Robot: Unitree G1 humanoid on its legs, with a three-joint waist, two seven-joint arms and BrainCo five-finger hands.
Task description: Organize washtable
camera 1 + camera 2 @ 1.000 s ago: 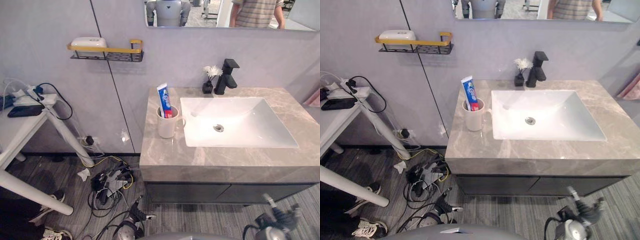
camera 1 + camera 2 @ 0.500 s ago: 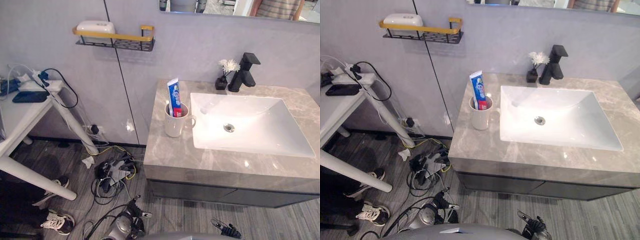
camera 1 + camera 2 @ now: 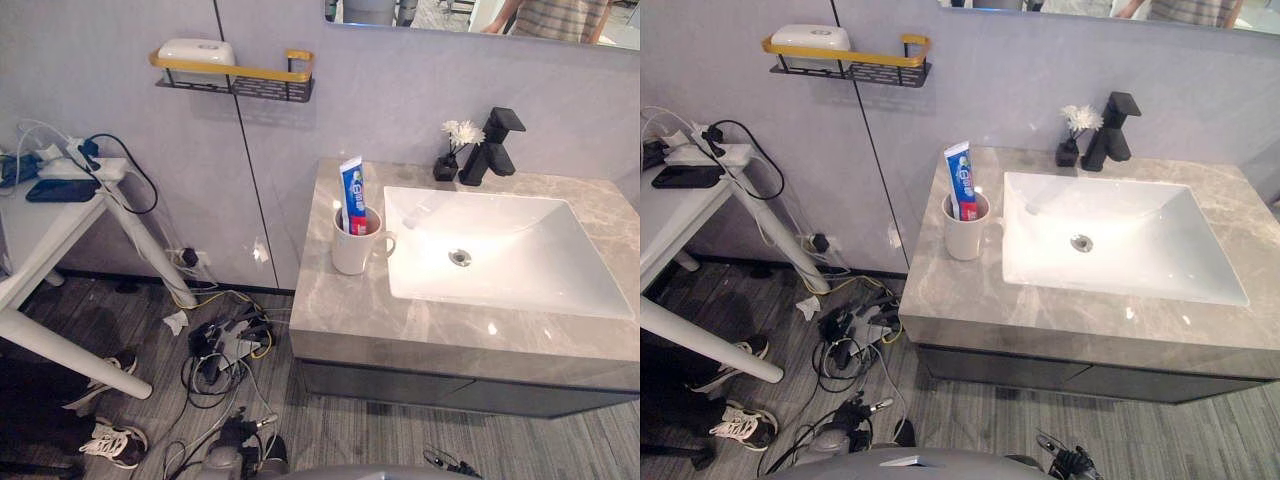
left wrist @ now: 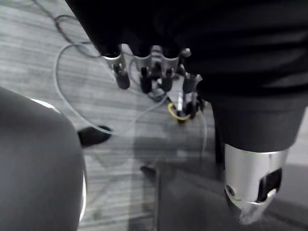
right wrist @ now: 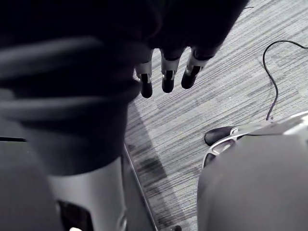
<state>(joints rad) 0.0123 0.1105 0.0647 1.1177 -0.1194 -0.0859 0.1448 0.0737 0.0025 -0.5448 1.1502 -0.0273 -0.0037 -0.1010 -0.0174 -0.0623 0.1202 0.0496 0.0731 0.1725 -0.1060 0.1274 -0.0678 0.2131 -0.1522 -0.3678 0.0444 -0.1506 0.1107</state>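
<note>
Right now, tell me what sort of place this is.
Likely a bathroom mock-up in a lab: a white sink with black faucet, a cup holding toothpaste on the grey counter, and loose cables on the floor.

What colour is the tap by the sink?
Black. The tap shows best in the left eye view, next to the little white flower.
</note>
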